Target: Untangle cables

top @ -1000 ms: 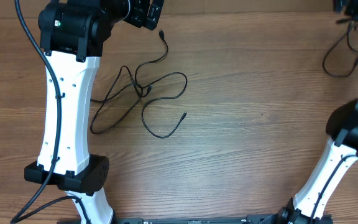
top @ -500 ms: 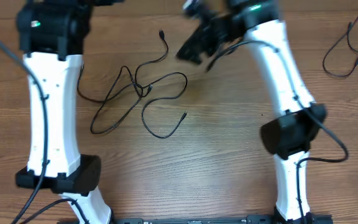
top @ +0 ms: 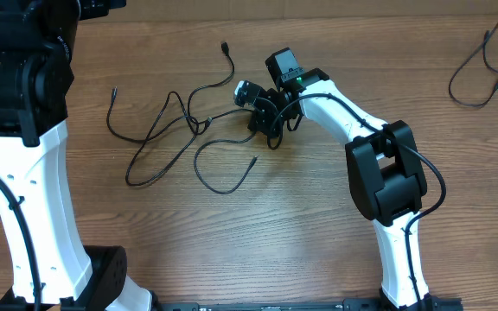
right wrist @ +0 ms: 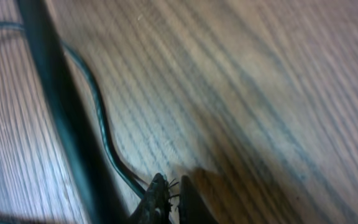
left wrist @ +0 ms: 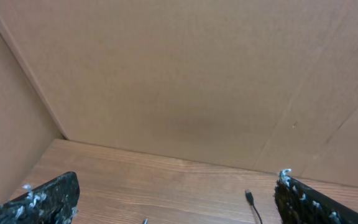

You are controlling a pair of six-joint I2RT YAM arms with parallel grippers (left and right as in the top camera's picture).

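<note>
- Overhead: The right gripper (top: 264,121) is pressed down at the right edge of the tangled cables (top: 199,125), which sprawl in crossing loops left of centre on the wooden table (top: 318,225). One loose cable (top: 451,86) lies by itself, well apart at the far right corner. That reads as one cord freed, with the knot and its overlapping loops left to undo, so the job looks no more than partly done. The left arm (top: 24,173) stands at the left, its fingers out of this view.
- Left wrist: The left gripper (left wrist: 178,190) hangs spread wide and empty above the far side of the table. A small plug tip (left wrist: 249,198) lies on the wood just inside its right finger. Behind rises a plain cardboard wall (left wrist: 179,81), creased at the corner.
- Right wrist: Low over the wood grain, the right gripper (right wrist: 171,200) is pinched together, and a thin cord (right wrist: 101,124) runs straight into its tips. It appears clamped on that strand. A thicker, blurred black line crosses the left of the view.
</note>
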